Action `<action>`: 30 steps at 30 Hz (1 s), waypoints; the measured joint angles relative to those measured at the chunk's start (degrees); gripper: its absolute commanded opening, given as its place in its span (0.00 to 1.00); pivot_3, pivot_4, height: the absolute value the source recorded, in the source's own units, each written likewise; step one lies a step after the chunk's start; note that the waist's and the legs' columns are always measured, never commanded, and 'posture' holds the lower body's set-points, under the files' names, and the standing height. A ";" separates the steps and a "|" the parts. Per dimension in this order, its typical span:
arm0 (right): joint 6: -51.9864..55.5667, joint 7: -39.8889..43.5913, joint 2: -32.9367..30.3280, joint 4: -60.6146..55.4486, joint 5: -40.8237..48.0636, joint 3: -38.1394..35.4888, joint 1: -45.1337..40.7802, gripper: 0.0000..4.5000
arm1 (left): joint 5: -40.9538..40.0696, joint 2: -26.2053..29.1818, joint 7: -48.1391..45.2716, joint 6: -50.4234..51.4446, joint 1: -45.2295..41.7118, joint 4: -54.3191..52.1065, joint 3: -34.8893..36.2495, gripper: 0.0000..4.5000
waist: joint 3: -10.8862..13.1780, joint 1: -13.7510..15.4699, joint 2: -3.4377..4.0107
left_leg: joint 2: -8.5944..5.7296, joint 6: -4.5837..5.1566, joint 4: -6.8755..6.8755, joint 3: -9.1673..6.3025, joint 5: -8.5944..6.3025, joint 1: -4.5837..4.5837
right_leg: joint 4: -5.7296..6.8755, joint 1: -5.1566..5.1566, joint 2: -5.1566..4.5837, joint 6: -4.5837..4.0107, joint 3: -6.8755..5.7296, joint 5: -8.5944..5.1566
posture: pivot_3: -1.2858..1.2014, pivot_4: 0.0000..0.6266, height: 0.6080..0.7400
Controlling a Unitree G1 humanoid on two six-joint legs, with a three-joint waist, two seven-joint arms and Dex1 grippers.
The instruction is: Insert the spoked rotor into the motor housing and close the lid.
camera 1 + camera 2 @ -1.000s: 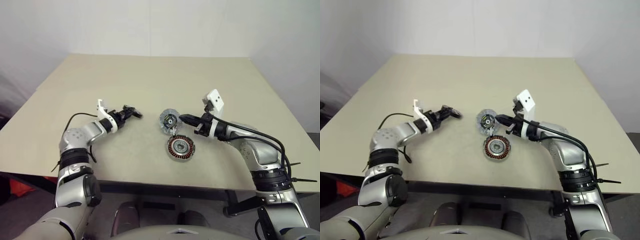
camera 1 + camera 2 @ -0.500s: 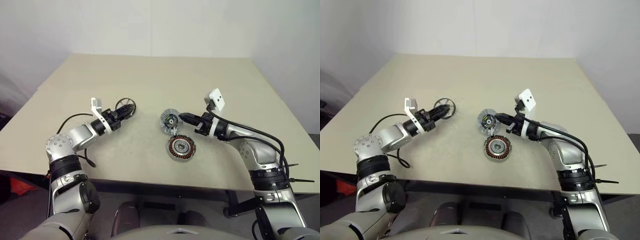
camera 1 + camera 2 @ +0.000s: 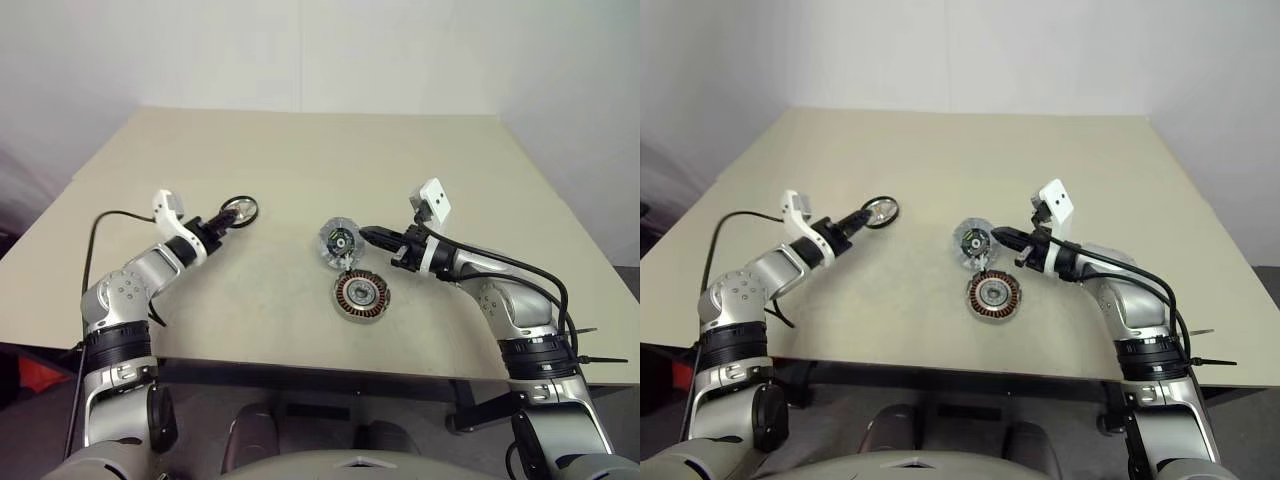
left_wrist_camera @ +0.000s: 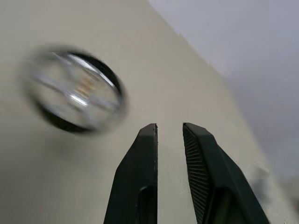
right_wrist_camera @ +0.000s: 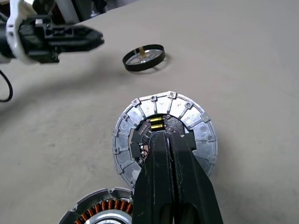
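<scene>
Left gripper (image 4: 169, 135): fingers slightly apart, empty, near spoked rotor (image 3: 240, 210) on tabletop (image 3: 300, 150).
Right gripper (image 5: 167, 140): pressed together against upright lid (image 3: 337, 241).
Motor housing (image 3: 361, 294): flat beside lid.

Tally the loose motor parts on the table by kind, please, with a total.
Black-rimmed spoked rotor disc: 1
Round metal motor housing with copper-orange windings: 1
Silvery round lid with green-and-black centre, propped up at the housing's edge: 1
Total: 3
</scene>
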 measured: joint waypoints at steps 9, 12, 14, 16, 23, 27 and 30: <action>-0.45 0.52 0.05 0.07 -0.04 0.05 0.00 0.00 | 24.71 3.95 2.01 -20.52 -1.10 9.33 -16.07 0.20 | 0.00 0.18 -0.02 | -0.01 -0.02 0.02 -0.05 0.01 -0.04 | 0.04 0.02 -0.02 -0.32 -0.03 0.19 | 0.52 0.00 1.00; -0.47 0.54 0.07 0.07 -0.04 0.05 0.02 0.00 | 30.41 3.81 1.59 -24.60 -1.61 11.08 -20.97 0.20 | 0.00 0.07 -0.02 | 0.00 -0.04 0.02 -0.05 0.03 -0.02 | 0.07 0.01 -0.01 -0.32 -0.03 0.19 | 0.52 0.00 1.00; -0.48 0.53 0.07 0.06 -0.04 0.05 0.07 0.00 | 34.50 3.84 1.74 -26.94 -2.64 13.00 -24.46 0.20 | -0.01 0.07 -0.02 | 0.00 -0.06 0.04 -0.05 0.04 -0.02 | 0.09 0.01 -0.01 -0.32 -0.02 0.19 | 0.52 0.00 1.00; -0.48 0.52 0.08 0.02 -0.04 0.05 0.20 0.00 | 38.57 3.86 2.04 -28.67 -3.81 14.80 -27.68 0.20 | -0.01 0.08 -0.02 | -0.01 -0.06 0.05 -0.05 0.04 -0.03 | 0.09 0.01 -0.02 -0.32 -0.02 0.19 | 0.52 0.00 1.00; -0.48 0.31 0.03 -0.11 -0.03 0.02 0.62 0.00 | 47.05 4.20 2.09 -31.71 -7.12 19.42 -32.75 0.20 | -0.01 0.08 -0.01 | -0.01 -0.06 0.06 -0.05 0.04 -0.03 | 0.12 0.00 -0.02 -0.37 -0.02 0.22 | 0.52 0.00 1.00; -0.48 0.11 -0.04 -0.16 -0.04 0.02 0.87 0.00 | 47.83 4.21 1.42 -32.58 -7.21 19.78 -32.74 0.20 | -0.01 0.08 -0.01 | -0.01 -0.06 0.06 -0.05 0.04 -0.03 | 0.12 -0.01 -0.03 -0.39 -0.02 0.23 | 0.52 0.00 1.00; -0.48 -0.04 -0.04 -0.17 -0.03 0.02 0.92 0.00 | 47.94 4.34 0.30 -33.38 -7.11 19.78 -32.74 0.20 | -0.01 0.09 -0.01 | -0.01 -0.06 0.06 -0.04 0.04 -0.03 | 0.12 -0.01 -0.03 -0.40 -0.02 0.23 | 0.52 0.00 1.00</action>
